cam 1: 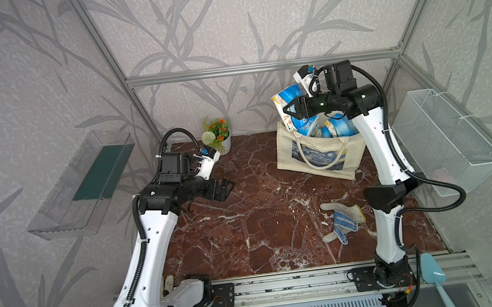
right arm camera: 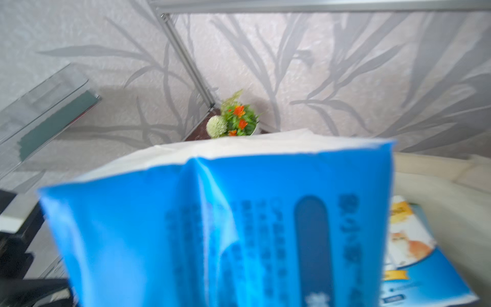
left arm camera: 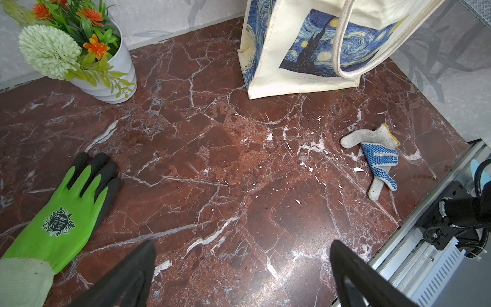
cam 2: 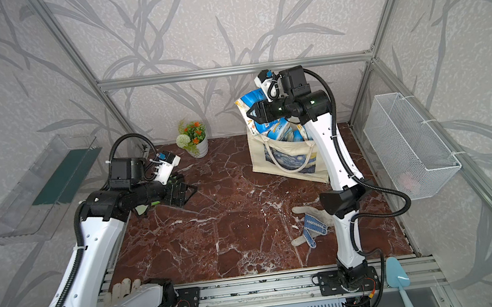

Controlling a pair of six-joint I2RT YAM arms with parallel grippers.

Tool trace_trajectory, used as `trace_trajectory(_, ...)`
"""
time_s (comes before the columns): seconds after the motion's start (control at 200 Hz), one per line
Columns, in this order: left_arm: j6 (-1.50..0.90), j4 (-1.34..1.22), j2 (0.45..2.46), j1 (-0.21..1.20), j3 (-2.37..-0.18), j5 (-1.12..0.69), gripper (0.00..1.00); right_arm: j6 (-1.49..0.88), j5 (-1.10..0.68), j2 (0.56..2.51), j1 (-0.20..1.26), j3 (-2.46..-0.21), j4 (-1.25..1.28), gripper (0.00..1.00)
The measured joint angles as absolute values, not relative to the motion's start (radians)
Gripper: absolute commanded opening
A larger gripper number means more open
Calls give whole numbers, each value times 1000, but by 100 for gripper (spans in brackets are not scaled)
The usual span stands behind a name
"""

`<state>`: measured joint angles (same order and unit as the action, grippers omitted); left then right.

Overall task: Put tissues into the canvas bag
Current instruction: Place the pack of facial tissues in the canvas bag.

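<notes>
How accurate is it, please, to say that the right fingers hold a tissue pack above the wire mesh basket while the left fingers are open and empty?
One slip: the right fingers hold the tissue pack above the canvas bag, not the wire mesh basket, as both top views show. The left fingers are open and empty.

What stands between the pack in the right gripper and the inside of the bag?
Nothing foreign. The pack in the right gripper hangs over the open bag, and the other packs lie below its rim, leaving room.
</notes>
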<state>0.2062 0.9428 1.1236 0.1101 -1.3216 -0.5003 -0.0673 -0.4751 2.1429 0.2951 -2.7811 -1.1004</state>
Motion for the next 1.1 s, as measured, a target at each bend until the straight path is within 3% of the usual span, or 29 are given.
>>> trace_trajectory(0.145, 206, 942, 1126, 110, -1322, -501, 100, -73, -393, 2217, 207, -2861, -1172, 62)
trace_trajectory(0.335, 207, 942, 1132, 110, -1322, -504, 100, -77, -244, 2212, 137, -2746, -1203, 63)
trace_trajectory(0.545, 206, 942, 1137, 110, -1322, -509, 100, -78, -127, 2210, 143, -2616, -1230, 63)
trace_trajectory(1.105, 206, 942, 1137, 110, -1321, -518, 100, -50, 140, 2212, 158, -2628, -1340, 67)
